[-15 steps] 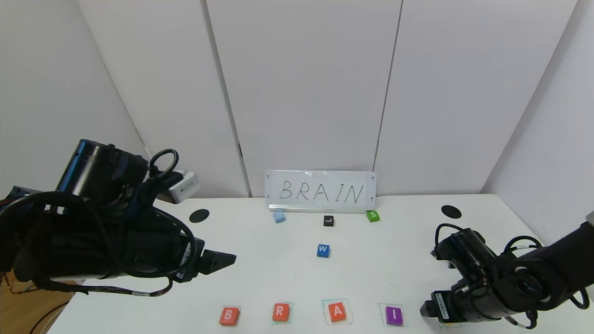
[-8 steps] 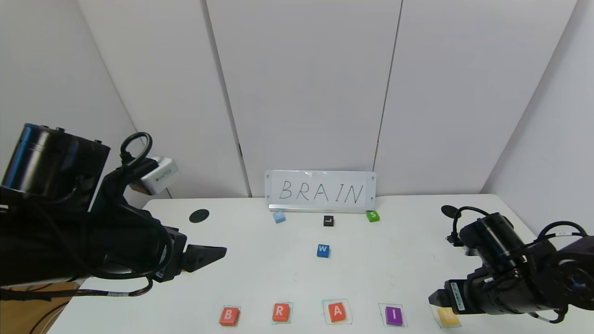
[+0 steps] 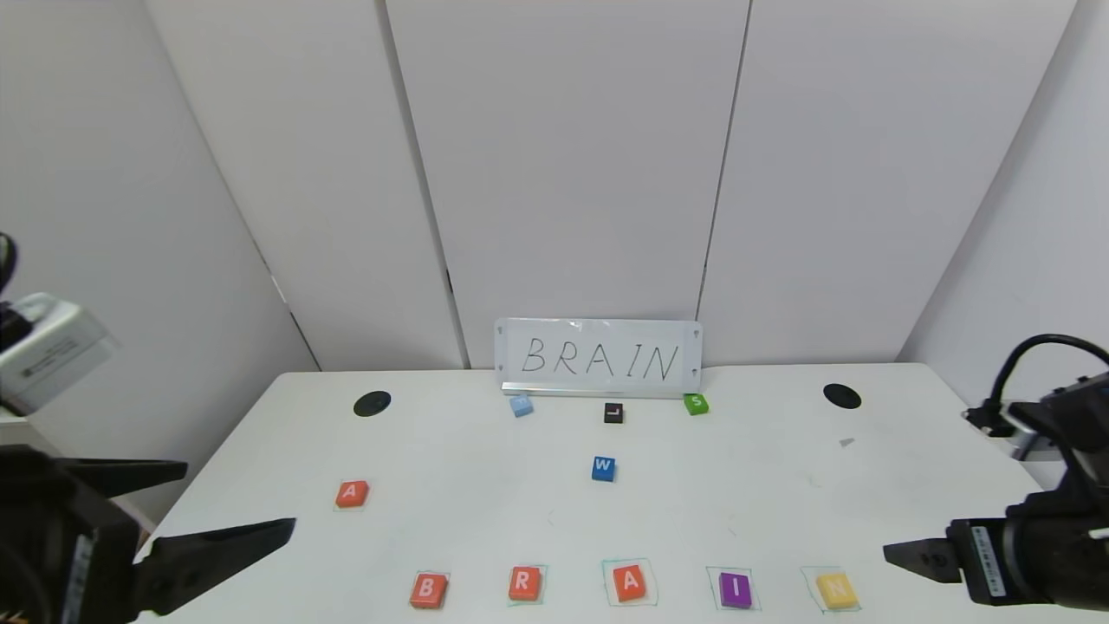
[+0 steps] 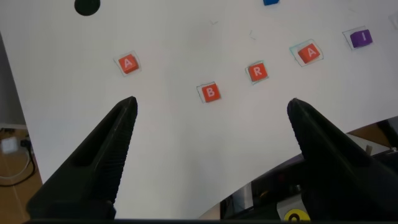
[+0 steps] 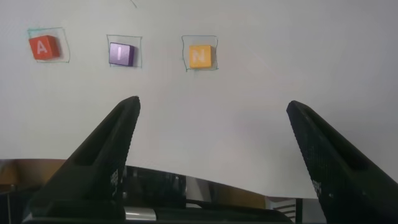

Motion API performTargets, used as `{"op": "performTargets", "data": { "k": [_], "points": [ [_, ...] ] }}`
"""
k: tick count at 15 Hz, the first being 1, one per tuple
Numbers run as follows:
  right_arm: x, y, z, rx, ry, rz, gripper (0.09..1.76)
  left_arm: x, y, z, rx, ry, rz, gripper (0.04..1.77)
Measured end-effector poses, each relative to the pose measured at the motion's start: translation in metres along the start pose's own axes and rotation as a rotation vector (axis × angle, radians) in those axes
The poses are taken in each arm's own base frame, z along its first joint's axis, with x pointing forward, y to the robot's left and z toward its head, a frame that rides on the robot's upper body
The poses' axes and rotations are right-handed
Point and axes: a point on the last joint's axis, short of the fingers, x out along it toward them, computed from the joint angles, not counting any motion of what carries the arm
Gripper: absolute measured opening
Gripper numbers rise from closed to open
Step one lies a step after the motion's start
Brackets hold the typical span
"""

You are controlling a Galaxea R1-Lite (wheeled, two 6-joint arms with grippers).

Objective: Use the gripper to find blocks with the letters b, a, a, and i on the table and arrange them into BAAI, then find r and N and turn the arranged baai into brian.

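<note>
White panelled booth closing in the workspace

Tall white wall panels (image 3: 563, 165) are standing behind and angling in at both sides, dark seams running between them. A small whiteboard sign (image 3: 598, 357) reading BRAIN is leaning against the back panel. Even, soft light is falling throughout, and wood-toned flooring (image 4: 15, 171) is showing below.

Head view: high, facing forward and down — takes in the whole table (image 3: 745, 485), the back wall and the BRAIN sign (image 3: 598, 357).
Left wrist view: raised off the table's near-left edge, looking down between open fingers (image 4: 93, 168); sees spare A (image 4: 127, 63), B (image 4: 211, 93), R (image 4: 257, 71).
Right wrist view: close over the near-right edge; sees N (image 5: 199, 56).
Shared: row A (image 4: 309, 53) (image 5: 43, 46) and I (image 4: 361, 38) (image 5: 121, 53) — both wrist views; the whole row, head view.
</note>
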Motion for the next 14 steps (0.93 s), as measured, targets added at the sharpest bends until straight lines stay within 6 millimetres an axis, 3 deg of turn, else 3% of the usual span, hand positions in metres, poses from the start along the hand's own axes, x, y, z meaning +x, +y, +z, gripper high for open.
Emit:
{"op": "performTargets", "data": {
  "k": [4,7,14],
  "points": [
    [-0.059,-0.02,-0.032,0.017,-0.098,0.006,1.7,-0.044,0.002,-0.025,-0.007,-0.069,0.044,1.72],
    [-0.092,-0.036,-0.06,0.041,-0.198,-0.055,1.7,-0.068,0.006,-0.041,-0.038,-0.115,0.157,1.72],
    [-0.135,-0.06,-0.124,0.182,-0.352,-0.156,1.7,-0.118,-0.007,-0.105,-0.076,-0.137,0.247,1.72]
  ]
}}
